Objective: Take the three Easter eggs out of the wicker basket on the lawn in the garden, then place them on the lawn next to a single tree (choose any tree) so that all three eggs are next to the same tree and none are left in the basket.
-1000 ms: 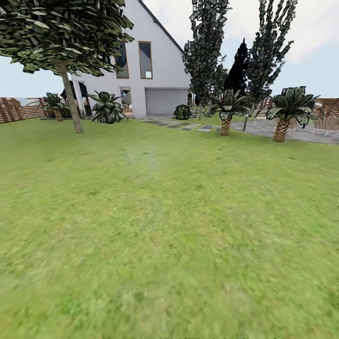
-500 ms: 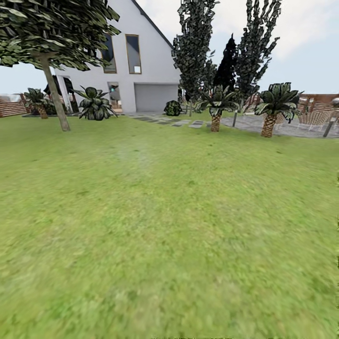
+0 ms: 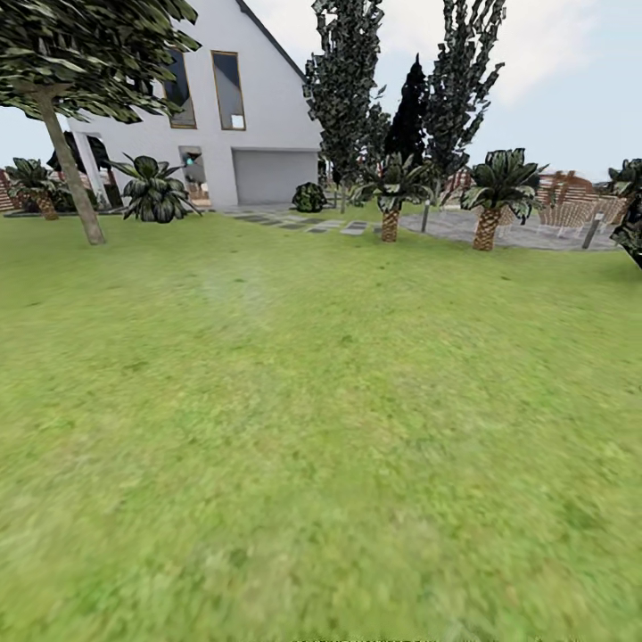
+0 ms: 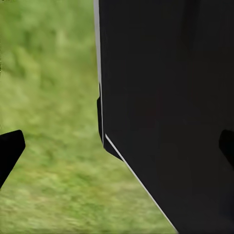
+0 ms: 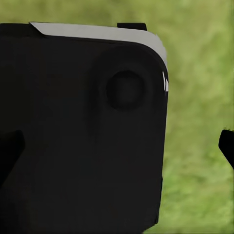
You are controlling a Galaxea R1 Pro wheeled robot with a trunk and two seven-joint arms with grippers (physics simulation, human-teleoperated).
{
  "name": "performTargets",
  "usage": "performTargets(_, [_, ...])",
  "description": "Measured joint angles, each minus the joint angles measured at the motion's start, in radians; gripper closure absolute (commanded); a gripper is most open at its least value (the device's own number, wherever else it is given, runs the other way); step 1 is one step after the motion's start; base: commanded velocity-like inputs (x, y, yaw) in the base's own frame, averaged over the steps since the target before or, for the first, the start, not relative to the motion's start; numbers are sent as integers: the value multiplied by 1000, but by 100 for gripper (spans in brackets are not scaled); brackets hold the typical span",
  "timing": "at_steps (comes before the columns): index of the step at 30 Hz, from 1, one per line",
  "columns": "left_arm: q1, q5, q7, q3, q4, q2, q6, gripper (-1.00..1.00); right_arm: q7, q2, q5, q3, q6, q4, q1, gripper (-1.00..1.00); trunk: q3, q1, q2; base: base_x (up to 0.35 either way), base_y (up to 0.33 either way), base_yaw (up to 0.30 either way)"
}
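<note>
Crossing open lawn [image 3: 321, 428], tree [image 3: 67, 165] at ten o'clock, likely seeking the basket; both tools' fingertips apart, clamping nothing.

I get flat, even daylight with no cast shadows on the lawn [image 3: 321, 428]. Its near grass smears soft (the far edge by the house [image 3: 241, 116] is crisper). Both wrist views show blurred green behind unlit black robot housing [image 5: 83, 131].
</note>
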Motion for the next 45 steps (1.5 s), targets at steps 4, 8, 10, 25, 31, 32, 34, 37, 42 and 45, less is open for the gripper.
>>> performTargets(4, [0, 0, 0, 0, 0, 0, 0, -100, 0, 0, 0, 1, 0, 0, 0, -100, -6, 0, 0, 0, 0, -149])
performTargets(8, [0, 0, 0, 0, 0, 0, 0, -100, 0, 0, 0, 0, 0, 1, 0, -100, -12, 0, 0, 0, 0, -149])
performTargets(10, [0, 0, 0, 0, 0, 0, 0, -100, 0, 0, 0, 0, 0, 1, 0, -100, -15, 0, 0, 0, 0, -149])
performTargets(25, [0, 0, 0, 0, 0, 0, 0, -100, 0, 0, 0, 0, 0, 0, 0, -100, -38, 0, 0, 0, 0, -149])
performTargets(31, [0, 0, 0, 0, 0, 0, 0, -100, 0, 0, 0, 0, 0, 0, 0, -100, -47, 0, 0, 0, 0, -149])
performTargets(32, [0, 0, 0, 0, 0, 0, 0, -100, 0, 0, 0, 0, 0, 1, 0, -100, -48, 0, 0, 0, 0, -149])
performTargets(34, [0, 0, 0, 0, 0, 0, 0, -100, 0, 0, 0, 0, 0, 1, 0, -100, -51, 0, 0, 0, 0, -149])
performTargets(37, [0, 0, 0, 0, 0, 0, 0, -100, 0, 0, 0, 0, 0, 1, 0, -100, -55, 0, 0, 0, 0, -149])
performTargets(42, [0, 0, 0, 0, 0, 0, 0, -100, 0, 0, 0, 0, 0, 1, 0, -100, -63, 0, 0, 0, 0, -149])
performTargets(45, [0, 0, 0, 0, 0, 0, 0, -100, 0, 0, 0, 0, 0, 0, 0, -100, -67, 0, 0, 0, 0, -149])
